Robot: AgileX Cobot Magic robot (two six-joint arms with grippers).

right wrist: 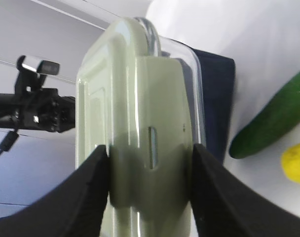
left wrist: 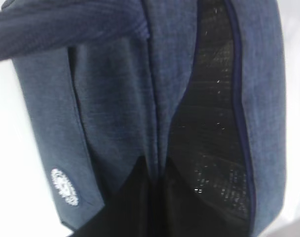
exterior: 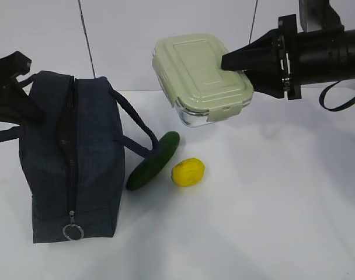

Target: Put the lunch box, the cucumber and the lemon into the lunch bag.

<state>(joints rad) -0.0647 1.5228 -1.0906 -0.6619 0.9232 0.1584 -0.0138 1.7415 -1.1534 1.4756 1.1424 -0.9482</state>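
My right gripper (exterior: 239, 61) is shut on the lunch box (exterior: 201, 76), a clear glass box with a sage-green lid, and holds it tilted in the air to the right of the lunch bag (exterior: 72, 157). In the right wrist view both fingers clamp the lunch box (right wrist: 140, 113) at its end. The cucumber (exterior: 154, 160) and the lemon (exterior: 188, 172) lie on the table beside the bag. My left gripper (exterior: 17, 93) is at the bag's far left end. In its wrist view it (left wrist: 157, 197) pinches a fold of the navy fabric next to the dark opening (left wrist: 209, 148).
The bag's ring pull (exterior: 72, 232) hangs at its near end and a loop handle (exterior: 136, 125) arches toward the cucumber. The white table (exterior: 271, 221) stretches to the right and front. The cucumber (right wrist: 273, 121) and lemon (right wrist: 295, 163) show right of the box.
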